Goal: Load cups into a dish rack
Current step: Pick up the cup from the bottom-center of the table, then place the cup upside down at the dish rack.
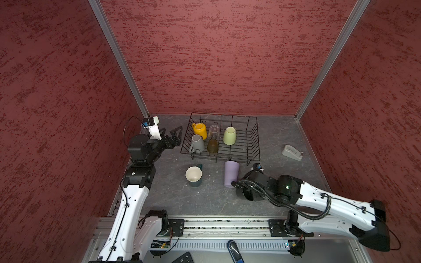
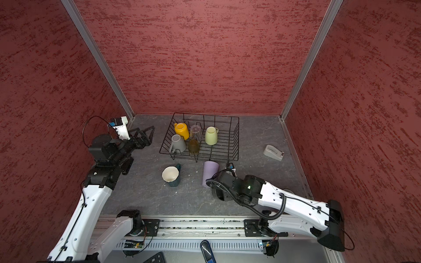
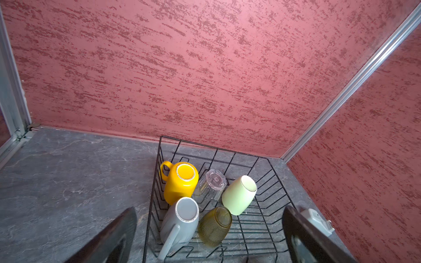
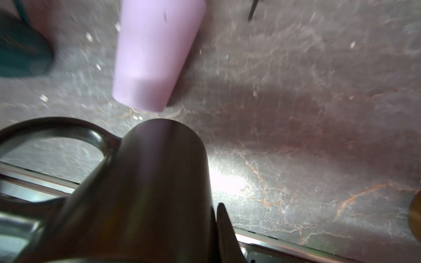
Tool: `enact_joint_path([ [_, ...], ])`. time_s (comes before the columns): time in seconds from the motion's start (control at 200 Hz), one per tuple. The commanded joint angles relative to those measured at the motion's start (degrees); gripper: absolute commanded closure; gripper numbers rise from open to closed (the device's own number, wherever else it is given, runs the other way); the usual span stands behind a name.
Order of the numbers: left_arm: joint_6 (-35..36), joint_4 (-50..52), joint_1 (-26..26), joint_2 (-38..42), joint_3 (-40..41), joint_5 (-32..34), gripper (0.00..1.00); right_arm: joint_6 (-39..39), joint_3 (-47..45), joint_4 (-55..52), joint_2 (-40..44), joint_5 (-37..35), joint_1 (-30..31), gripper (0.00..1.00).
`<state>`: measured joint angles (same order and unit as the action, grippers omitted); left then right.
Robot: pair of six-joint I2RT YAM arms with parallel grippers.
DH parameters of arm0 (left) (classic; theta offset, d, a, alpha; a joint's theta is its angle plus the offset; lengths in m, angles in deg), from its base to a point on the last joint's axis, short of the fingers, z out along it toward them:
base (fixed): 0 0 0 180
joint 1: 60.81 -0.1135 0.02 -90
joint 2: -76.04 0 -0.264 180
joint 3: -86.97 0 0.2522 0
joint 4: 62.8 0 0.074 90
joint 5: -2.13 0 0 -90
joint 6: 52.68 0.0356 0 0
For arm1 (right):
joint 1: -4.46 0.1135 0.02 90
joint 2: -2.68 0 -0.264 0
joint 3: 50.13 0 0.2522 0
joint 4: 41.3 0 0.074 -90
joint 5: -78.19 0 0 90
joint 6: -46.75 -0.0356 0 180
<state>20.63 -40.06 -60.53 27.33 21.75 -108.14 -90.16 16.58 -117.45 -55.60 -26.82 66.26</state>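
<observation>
Black wire dish rack (image 1: 219,157) at the far centre of the grey stone-patterned worktop (image 1: 273,141). Around the rack's centre, bases upward:
- yellow ceramic mug (image 1: 200,130), 10 o'clock
- clear glass (image 1: 214,131), 11 o'clock
- pale green mug (image 1: 229,136), 2 o'clock
- grey mug (image 1: 197,144), 8 o'clock
- amber-olive glass (image 1: 212,146), 7 o'clock

Outside the rack:
- teal mug with cream interior (image 1: 194,176), 7 o'clock
- lilac tumbler (image 1: 231,173), 5 o'clock
- grey tape dispenser (image 1: 292,153), 3 o'clock

Left pincer (image 1: 169,134), 9 o'clock, jaws spread and empty. Right pincer (image 4: 215,218) pinches the wall of a glossy black mug (image 4: 148,193) beside the tumbler.
</observation>
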Motion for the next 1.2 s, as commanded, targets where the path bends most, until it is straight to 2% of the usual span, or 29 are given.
enact_joint_path([
  [0.0, -1.0, -4.5, -0.3, -0.2, 0.5, -7.6, 0.0, 2.1, 5.9, 2.9, 2.9, -4.1, -3.0, 1.0],
  [0.13, -1.4, -9.7, 1.7, -0.2, 2.5, -13.8, 0.01, 7.0, 8.4, 12.1, 4.2, -2.1, -7.2, 1.0],
  [0.291, 1.6, -17.2, 8.0, 2.1, 7.5, -15.1, 0.02, 12.7, 8.2, 24.6, 4.5, 8.8, -16.8, 1.0],
  [0.421, 7.8, -26.9, 17.5, 3.7, 14.1, -15.5, 0.02, 15.0, 8.7, 31.5, 2.8, 18.9, -24.4, 1.0],
  [0.521, 14.9, -28.7, 24.0, 2.6, 16.2, -16.3, 0.02, 15.5, 8.8, 35.9, 1.3, 26.4, -28.4, 1.0],
  [0.601, 18.3, -29.8, 26.8, 0.4, 16.7, -19.0, 0.02, 15.4, 8.1, 40.8, 0.5, 33.2, -31.1, 1.0],
  [0.701, 19.6, -34.5, 27.9, -2.2, 17.8, -22.3, 0.02, 15.0, 7.7, 45.2, -0.7, 40.8, -33.5, 1.0],
  [0.831, 19.5, -43.1, 28.0, -4.7, 19.0, -23.2, 0.01, 14.5, 6.9, 49.5, -1.3, 47.8, -34.4, 1.0],
  [1.007, 19.8, -46.2, 28.2, -8.2, 18.4, -28.0, 0.01, 14.7, 5.5, 50.8, -0.9, 52.8, -34.4, 1.0],
  [1.192, 20.3, -47.5, 28.3, -10.5, 17.5, -28.0, 0.01, 14.4, 3.7, 52.3, -0.2, 57.2, -34.4, 1.0],
])
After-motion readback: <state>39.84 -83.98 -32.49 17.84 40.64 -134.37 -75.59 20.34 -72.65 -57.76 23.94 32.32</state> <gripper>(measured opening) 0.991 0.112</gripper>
